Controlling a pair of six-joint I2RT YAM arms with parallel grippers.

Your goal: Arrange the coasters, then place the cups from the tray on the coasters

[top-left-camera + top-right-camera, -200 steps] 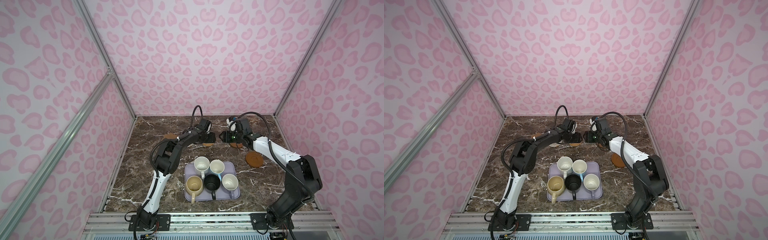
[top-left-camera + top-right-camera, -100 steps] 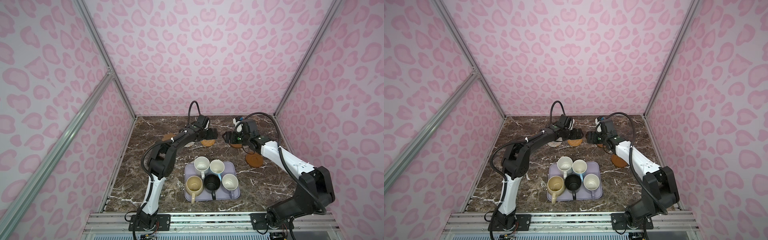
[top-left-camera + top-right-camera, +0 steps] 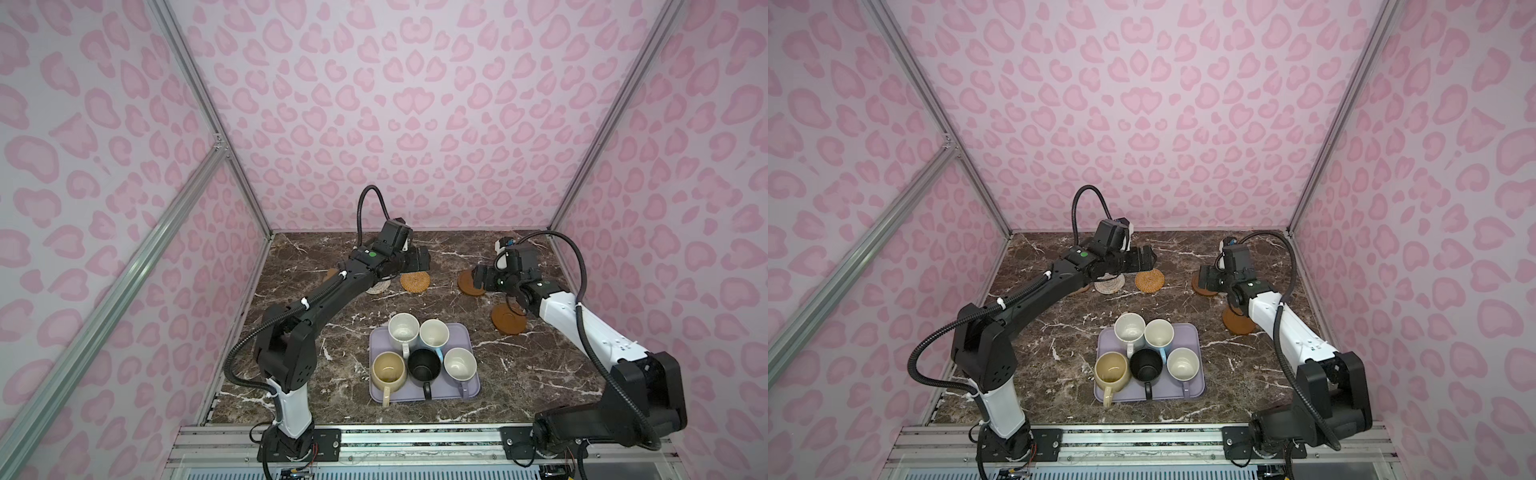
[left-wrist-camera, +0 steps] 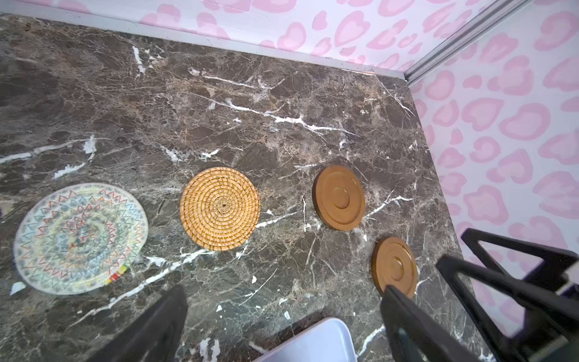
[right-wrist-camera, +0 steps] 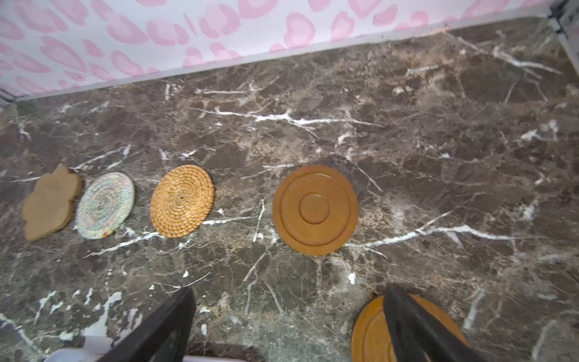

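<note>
The left gripper [image 4: 283, 294] is spread wide and empty. In the left wrist view its two dark fingers [image 4: 163, 319] frame only bare marble table [image 4: 250, 125] and a corner of the tray [image 4: 313, 341], and nothing sits between them. In both top views it hangs at the far side of the table just beyond the rattan coaster [image 3: 414, 281], apart from it (its height above the marble is hard to judge).

The right gripper [image 5: 289, 290] is likewise spread wide with nothing in it. In the right wrist view one finger [image 5: 407, 319] crosses in front of the near disc [image 5: 369, 335]; whether it touches that disc I cannot tell. In a top view this gripper sits over the edge of the far disc [image 3: 467, 287], and the near disc lies partly under the arm's wrist.

The coasters lie flat along the far part of the table. The flower coaster [image 5: 51, 203] and the woven coaster [image 5: 105, 205] are just beside each other, followed by the rattan one and the far disc. The near disc is set off the row, toward the front right.

All five cups stand upright, crowded together on the tray at front centre. The white cup [image 3: 402, 328] and blue cup [image 3: 433, 332] are behind. The cream cup [image 3: 388, 368], black cup [image 3: 424, 365] and lavender cup [image 3: 459, 363] are in front.
</note>
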